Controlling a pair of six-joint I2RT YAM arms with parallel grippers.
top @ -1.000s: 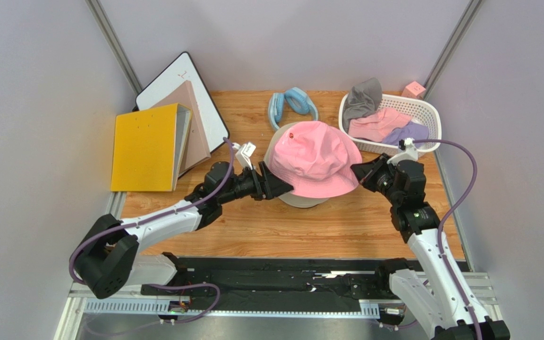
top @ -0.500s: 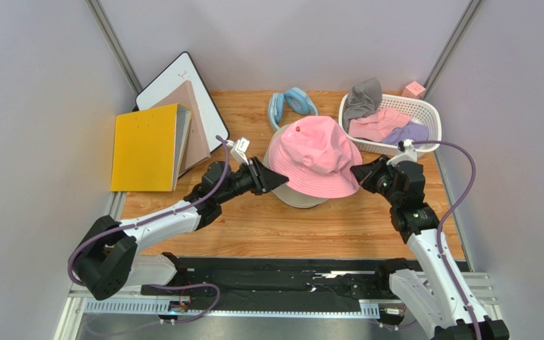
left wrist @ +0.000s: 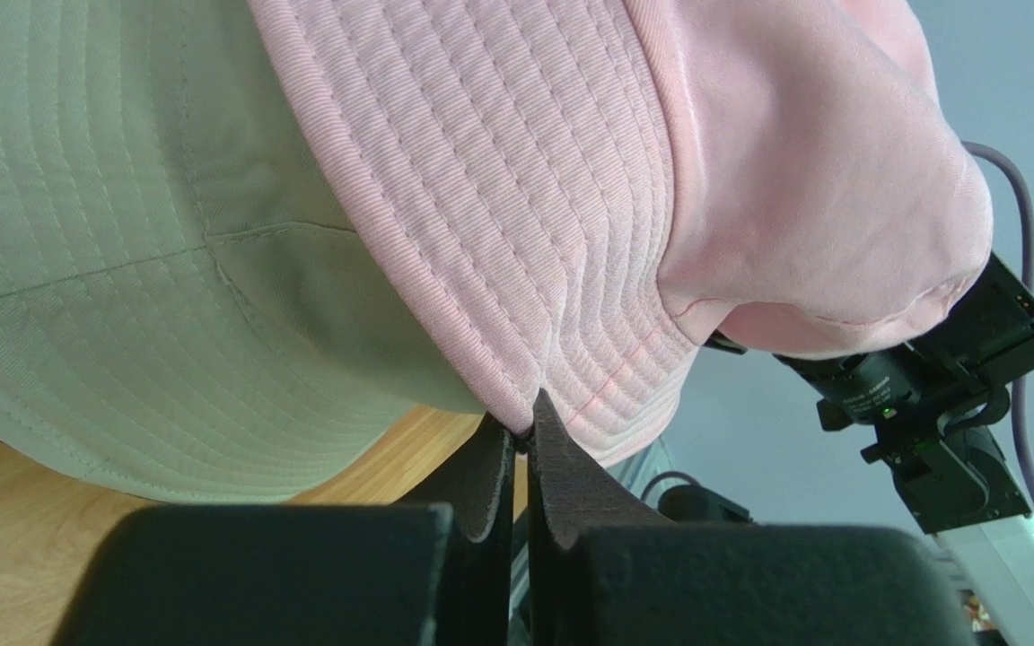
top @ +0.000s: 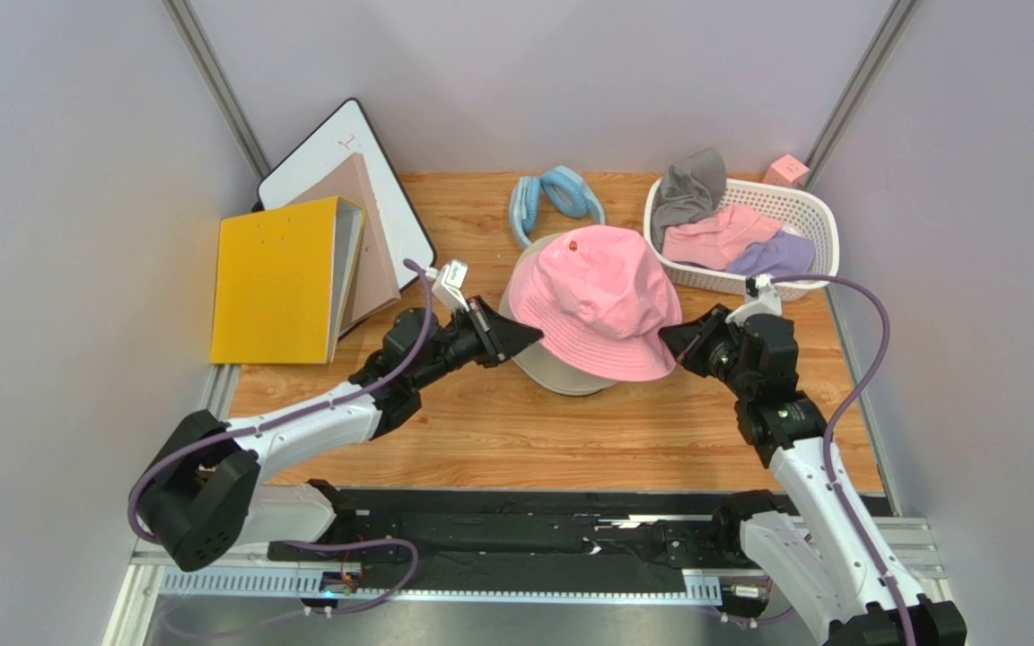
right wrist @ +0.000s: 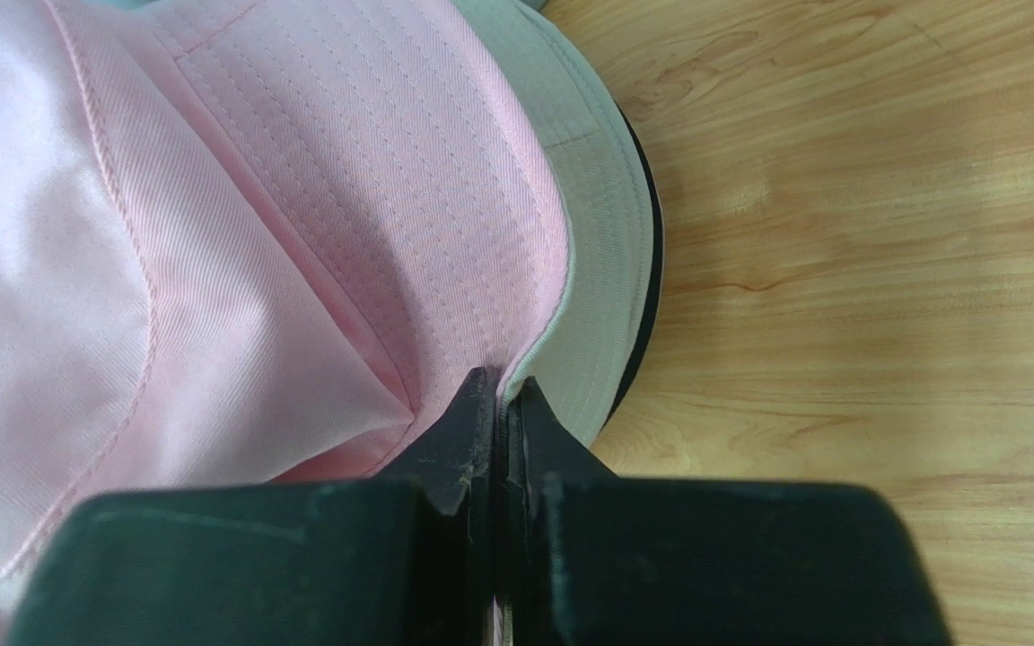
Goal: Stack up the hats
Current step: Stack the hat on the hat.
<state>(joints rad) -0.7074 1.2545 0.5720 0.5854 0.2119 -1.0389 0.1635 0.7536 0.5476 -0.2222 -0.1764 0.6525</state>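
Observation:
A pink hat [top: 599,299] sits over a beige hat [top: 556,373] at the middle of the wooden table. My left gripper [top: 505,331] is shut on the pink hat's left brim, which the left wrist view shows pinched between the tips of the gripper [left wrist: 531,420], with the beige hat [left wrist: 118,269] below and beside it. My right gripper [top: 672,337] is shut on the right brim. In the right wrist view this gripper [right wrist: 502,388] clamps the pink hat [right wrist: 212,202] above the beige hat's brim [right wrist: 597,269]. Grey [top: 688,185], pink [top: 718,236] and lavender [top: 779,252] hats lie in the basket.
A white basket [top: 822,216] stands at the back right, with a small pink box [top: 788,170] behind it. A light blue padded ring [top: 556,197] lies behind the hats. A yellow binder [top: 273,280] and a white board [top: 334,148] lean at the left wall.
My left gripper has shut on the pink hat's left brim. The hat has shifted slightly away from the arms. The right gripper stays shut and has lowered a little.

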